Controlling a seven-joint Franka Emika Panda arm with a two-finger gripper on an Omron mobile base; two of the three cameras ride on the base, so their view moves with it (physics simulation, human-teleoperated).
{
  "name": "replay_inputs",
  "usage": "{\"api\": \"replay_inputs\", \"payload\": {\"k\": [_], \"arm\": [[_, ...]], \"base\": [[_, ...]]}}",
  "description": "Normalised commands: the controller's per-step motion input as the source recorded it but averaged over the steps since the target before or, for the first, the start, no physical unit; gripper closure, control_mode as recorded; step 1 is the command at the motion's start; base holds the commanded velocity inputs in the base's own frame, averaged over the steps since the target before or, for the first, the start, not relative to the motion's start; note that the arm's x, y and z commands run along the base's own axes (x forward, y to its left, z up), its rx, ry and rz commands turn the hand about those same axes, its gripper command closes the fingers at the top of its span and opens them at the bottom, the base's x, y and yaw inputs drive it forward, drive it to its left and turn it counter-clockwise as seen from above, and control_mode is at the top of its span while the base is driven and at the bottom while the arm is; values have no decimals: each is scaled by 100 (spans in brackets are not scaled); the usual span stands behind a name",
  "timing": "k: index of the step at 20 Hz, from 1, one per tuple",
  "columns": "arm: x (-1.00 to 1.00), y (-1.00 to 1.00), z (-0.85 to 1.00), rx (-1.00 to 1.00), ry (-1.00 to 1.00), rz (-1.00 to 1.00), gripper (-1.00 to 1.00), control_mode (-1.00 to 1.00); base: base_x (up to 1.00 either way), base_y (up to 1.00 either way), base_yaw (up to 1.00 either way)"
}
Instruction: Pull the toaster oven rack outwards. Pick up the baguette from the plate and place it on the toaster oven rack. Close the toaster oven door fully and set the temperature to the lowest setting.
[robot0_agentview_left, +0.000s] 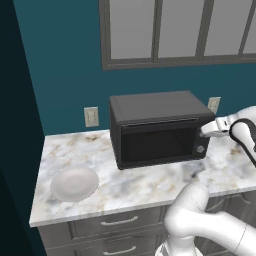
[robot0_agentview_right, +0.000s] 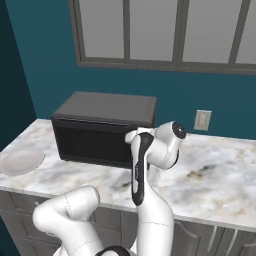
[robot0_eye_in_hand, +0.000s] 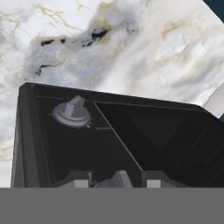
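Note:
The dark toaster oven (robot0_agentview_left: 155, 107) stands on the counter with its toaster oven door (robot0_agentview_left: 157, 142) closed; the dark pane hides the toaster oven rack. My gripper (robot0_agentview_left: 203, 133) is at the top of the oven's right-hand panel. In the hand view its fingertips (robot0_eye_in_hand: 78, 180) flank a grey knob (robot0_eye_in_hand: 116, 179), not yet shut on it. A second knob (robot0_eye_in_hand: 72, 113) sits further along the panel. The white plate (robot0_agentview_left: 75, 183) lies bare to the oven's left. The baguette is out of view.
The marble counter (robot0_agentview_left: 150, 185) runs wide on both sides of the oven. Wall outlets (robot0_agentview_left: 91, 116) (robot0_agentview_right: 202, 120) sit on the teal wall under a window. Drawers (robot0_agentview_left: 120, 220) line the counter's front. My arm's elbow (robot0_agentview_right: 167, 145) hangs just right of the oven.

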Motion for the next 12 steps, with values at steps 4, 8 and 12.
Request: {"api": "replay_inputs", "payload": {"k": [4,8,12], "arm": [[0,49,-31,-83,-77,25,100,-100],[0,44,-33,-91,-82,24,100,-100],[0,50,-21,-97,-84,25,100,-100]], "base": [[0,0,0],[0,0,0],[0,0,0]]}}
